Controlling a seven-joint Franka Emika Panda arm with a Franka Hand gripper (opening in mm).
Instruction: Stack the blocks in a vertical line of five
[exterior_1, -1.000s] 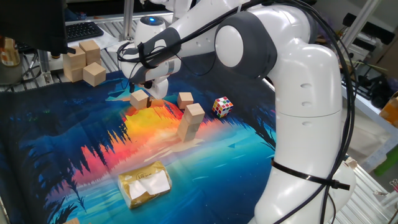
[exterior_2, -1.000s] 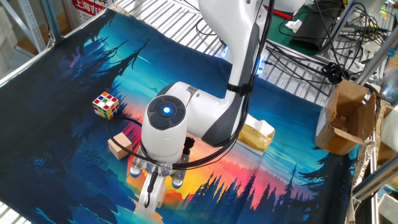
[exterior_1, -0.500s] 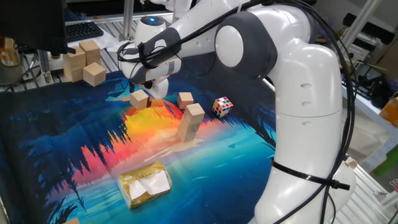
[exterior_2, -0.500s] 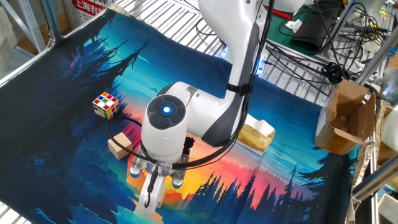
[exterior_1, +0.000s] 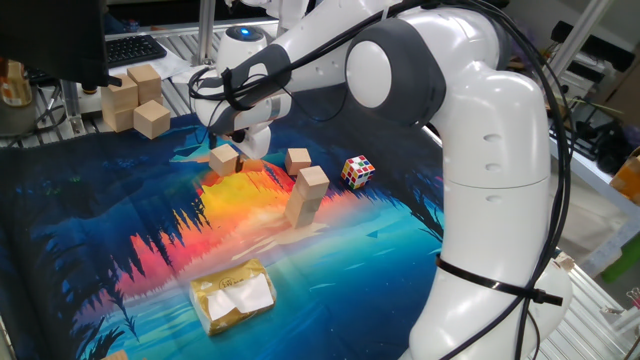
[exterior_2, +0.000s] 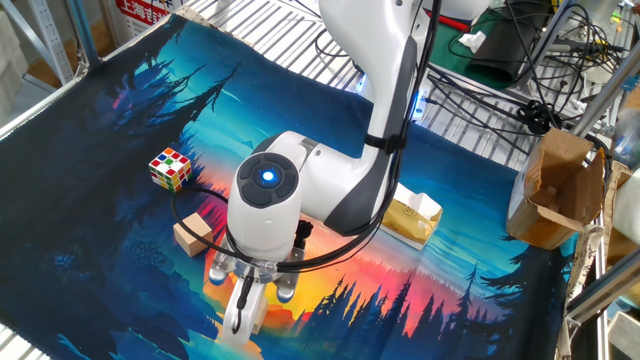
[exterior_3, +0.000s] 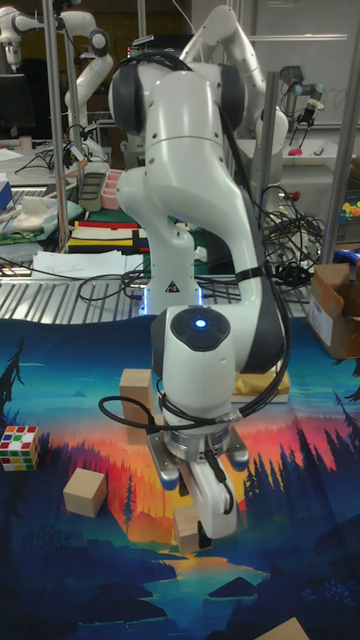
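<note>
Small tan wooden blocks lie on the painted mat (exterior_1: 120, 260). One block (exterior_1: 224, 160) sits on the mat between my gripper's (exterior_1: 230, 152) fingers, which are still open around it; it also shows at the fingertips (exterior_3: 188, 532) in the tall view. A loose block (exterior_1: 298, 160) lies just right of it, also visible as a block (exterior_2: 193, 233) and a block (exterior_3: 86, 492). A short upright stack of blocks (exterior_1: 308, 195) stands in front of that. In the other fixed view the gripper (exterior_2: 240, 318) points down and partly hides the block between its fingers.
A multicoloured puzzle cube (exterior_1: 358, 171) sits right of the stack. Larger pale wooden blocks (exterior_1: 135, 95) stand at the back left. A yellow packet (exterior_1: 233, 295) lies near the front. A cardboard box (exterior_2: 555, 190) stands on the mat's corner. My arm's body (exterior_1: 480, 160) fills the right side.
</note>
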